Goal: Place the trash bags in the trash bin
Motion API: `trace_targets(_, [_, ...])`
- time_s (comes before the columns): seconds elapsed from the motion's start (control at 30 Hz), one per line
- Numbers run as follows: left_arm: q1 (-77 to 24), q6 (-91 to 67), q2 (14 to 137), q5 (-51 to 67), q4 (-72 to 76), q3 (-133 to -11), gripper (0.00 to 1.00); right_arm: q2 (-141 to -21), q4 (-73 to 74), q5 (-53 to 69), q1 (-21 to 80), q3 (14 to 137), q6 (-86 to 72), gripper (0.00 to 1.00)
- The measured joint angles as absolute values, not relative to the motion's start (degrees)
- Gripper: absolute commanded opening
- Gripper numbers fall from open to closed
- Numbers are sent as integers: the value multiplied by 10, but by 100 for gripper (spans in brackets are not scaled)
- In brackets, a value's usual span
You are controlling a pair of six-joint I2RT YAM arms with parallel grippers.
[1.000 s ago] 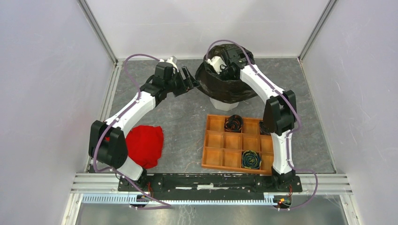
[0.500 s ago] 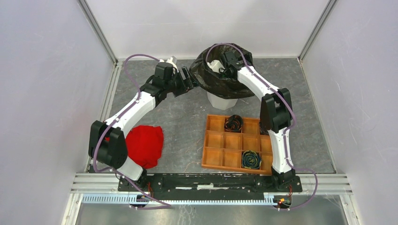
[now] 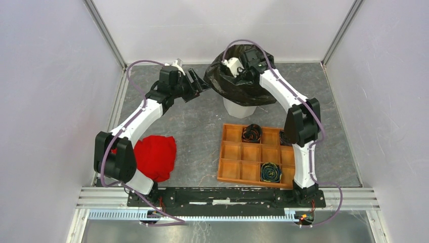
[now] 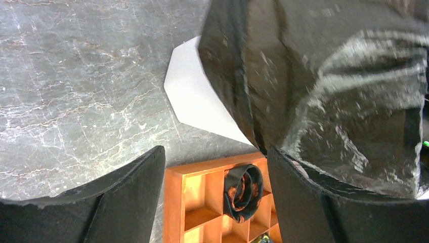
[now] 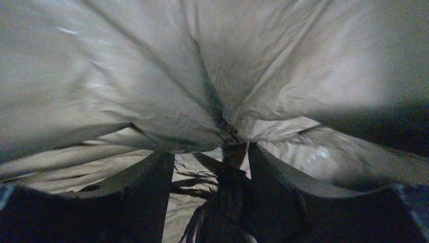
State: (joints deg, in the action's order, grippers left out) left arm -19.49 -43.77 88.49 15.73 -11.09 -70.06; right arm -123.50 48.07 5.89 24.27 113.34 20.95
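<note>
Upper centre of the top view: the black trash bag (image 3: 230,88) drapes over the white trash bin (image 3: 238,109). My left gripper (image 3: 199,84) hovers beside it, fingers spread. My right gripper (image 5: 211,153) sits inside the bag, film bunched between its fingers; it is not clamping.

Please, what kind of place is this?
Probably a robot test cell, not a home: plain white walls close in a grey table, a left arm and a right arm are bolted to a rail, and a bin and tray sit as props.
</note>
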Motion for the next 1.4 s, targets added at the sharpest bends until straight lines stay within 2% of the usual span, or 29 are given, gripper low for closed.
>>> trace_targets(0.17, [-173, -478, 885, 202, -66, -682, 81, -1160, 460, 65, 243, 1114, 191, 66])
trace_targets(0.3, [-165, -511, 895, 232, -24, -677, 81, -1125, 435, 77, 243, 1110, 164, 64])
trace_targets(0.63, [-162, -548, 933, 256, 21, -675, 82, -1110, 350, 90, 242, 1105, 51, 74])
trace_targets(0.83, [-142, -548, 933, 259, 24, -675, 81, -1059, 310, 114, 226, 1095, -1, 81])
trace_targets(1.0, [-113, -548, 933, 261, 25, -675, 82, -911, 216, 160, 156, 972, -54, 90])
trace_targets(1.13, [-97, -548, 927, 261, 23, -661, 83, -792, 136, 185, 60, 858, -98, 92])
trace_targets(1.3, [-91, -548, 901, 262, 18, -618, 81, -746, 79, 182, 8, 764, -114, 90])
trace_targets(1.4, [-91, -542, 894, 262, 8, -614, 72, -745, 51, 185, -22, 682, -137, 81])
